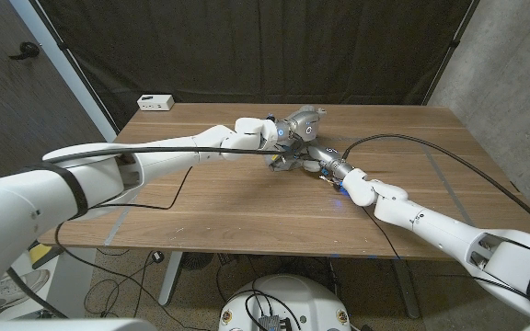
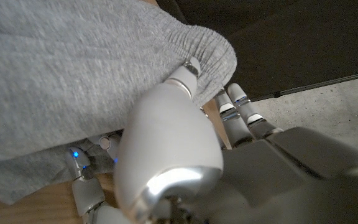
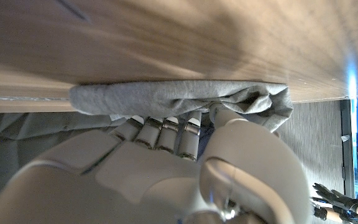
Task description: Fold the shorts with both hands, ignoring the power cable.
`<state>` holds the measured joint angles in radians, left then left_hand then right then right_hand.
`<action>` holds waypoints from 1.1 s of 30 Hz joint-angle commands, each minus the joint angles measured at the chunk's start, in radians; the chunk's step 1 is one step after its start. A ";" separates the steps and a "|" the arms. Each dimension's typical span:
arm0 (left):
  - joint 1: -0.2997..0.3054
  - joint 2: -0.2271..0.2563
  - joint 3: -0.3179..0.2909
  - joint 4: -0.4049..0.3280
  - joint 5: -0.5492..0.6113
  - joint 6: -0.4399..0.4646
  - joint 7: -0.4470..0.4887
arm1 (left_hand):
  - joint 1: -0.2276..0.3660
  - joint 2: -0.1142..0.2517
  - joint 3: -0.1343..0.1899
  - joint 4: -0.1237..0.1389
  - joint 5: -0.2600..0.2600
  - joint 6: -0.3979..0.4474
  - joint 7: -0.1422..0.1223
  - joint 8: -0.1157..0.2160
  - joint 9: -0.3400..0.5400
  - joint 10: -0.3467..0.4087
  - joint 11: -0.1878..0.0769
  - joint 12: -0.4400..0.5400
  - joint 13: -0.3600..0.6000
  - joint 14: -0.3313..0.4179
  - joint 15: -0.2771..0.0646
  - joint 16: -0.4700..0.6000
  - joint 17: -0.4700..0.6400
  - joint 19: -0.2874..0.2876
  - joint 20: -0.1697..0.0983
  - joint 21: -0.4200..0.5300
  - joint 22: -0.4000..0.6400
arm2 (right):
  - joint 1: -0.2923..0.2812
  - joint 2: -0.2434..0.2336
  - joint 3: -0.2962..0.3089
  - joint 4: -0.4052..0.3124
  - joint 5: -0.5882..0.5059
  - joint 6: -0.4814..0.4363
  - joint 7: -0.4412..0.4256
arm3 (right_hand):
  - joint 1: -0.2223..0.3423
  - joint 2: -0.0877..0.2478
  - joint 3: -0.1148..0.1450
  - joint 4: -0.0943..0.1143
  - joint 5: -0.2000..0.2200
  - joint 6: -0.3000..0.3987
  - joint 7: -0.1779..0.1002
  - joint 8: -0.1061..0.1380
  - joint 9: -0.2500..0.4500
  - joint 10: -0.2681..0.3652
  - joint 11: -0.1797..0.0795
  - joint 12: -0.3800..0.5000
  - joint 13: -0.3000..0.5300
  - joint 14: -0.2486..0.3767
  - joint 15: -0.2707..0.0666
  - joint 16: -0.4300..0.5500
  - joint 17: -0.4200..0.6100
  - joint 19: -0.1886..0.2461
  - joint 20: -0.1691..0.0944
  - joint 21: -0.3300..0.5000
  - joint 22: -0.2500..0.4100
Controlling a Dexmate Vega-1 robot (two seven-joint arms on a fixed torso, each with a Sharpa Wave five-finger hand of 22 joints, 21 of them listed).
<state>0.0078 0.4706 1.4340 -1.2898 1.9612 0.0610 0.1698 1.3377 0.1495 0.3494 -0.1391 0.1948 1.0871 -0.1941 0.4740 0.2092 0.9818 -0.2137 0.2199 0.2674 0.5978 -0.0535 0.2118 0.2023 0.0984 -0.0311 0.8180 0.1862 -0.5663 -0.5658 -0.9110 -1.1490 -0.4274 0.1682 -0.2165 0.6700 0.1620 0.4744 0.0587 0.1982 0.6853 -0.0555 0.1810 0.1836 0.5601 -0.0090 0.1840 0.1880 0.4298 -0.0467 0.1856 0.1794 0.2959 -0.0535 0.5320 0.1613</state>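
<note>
The soft, light grey shorts (image 1: 300,124), bunched near twelve o'clock above the tabletop (image 1: 247,202), look floppy; left hand (image 1: 279,138) and right hand (image 1: 325,167) grip their edges, best held at the waistband.

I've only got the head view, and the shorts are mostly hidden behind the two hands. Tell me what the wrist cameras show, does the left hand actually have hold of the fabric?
Observer: Yes. In the left wrist view the left hand has its fingers tucked under the grey shorts, with a fingertip at the ribbed waistband edge.
Operator: And the right hand?
Observer: In the right wrist view the right hand has its fingertips on the shorts, with the thumb pushed into a bunched end.
Operator: Is the fabric flat there?
Observer: It is held as a narrow band above the table, crumpled at the thumb end.
</note>
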 commanded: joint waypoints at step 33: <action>0.189 -0.005 -0.042 -0.018 0.015 0.358 -0.116 | -0.513 -0.029 0.039 0.115 -0.005 -0.716 -0.008 -0.292 -0.016 -0.493 0.016 -0.029 -0.047 -0.175 -0.158 -0.025 -0.007 0.002 0.029 -0.041 0.000 | -0.104 -0.112 0.103 -0.347 -0.059 -0.115 0.032 | -0.010 -0.006 0.026 -0.026 -0.008 -0.110 -0.016 -0.009 0.002 -0.093 -0.021 -0.012 0.000 -0.040 -0.035 0.000 0.004 0.029 0.032 -0.026 0.007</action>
<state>0.1486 0.4471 1.4238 -1.2732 1.9345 0.3474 0.1199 0.8374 0.1238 0.3897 -0.0303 0.1856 0.3821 -0.2034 0.1847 0.1905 0.4989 -0.2003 0.1868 0.2181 0.4271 -0.0445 0.1918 0.1934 0.1000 -0.0069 0.7802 0.1841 -0.6282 -0.6308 -0.8572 -1.3669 -0.4661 0.0928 -0.1698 0.6659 0.1580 0.4964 0.0367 0.1923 0.5855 -0.0698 0.1733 0.1850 0.4745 -0.0269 0.1732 0.1861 0.3959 -0.0447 0.1869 0.1815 0.2980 -0.0445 0.5090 0.1690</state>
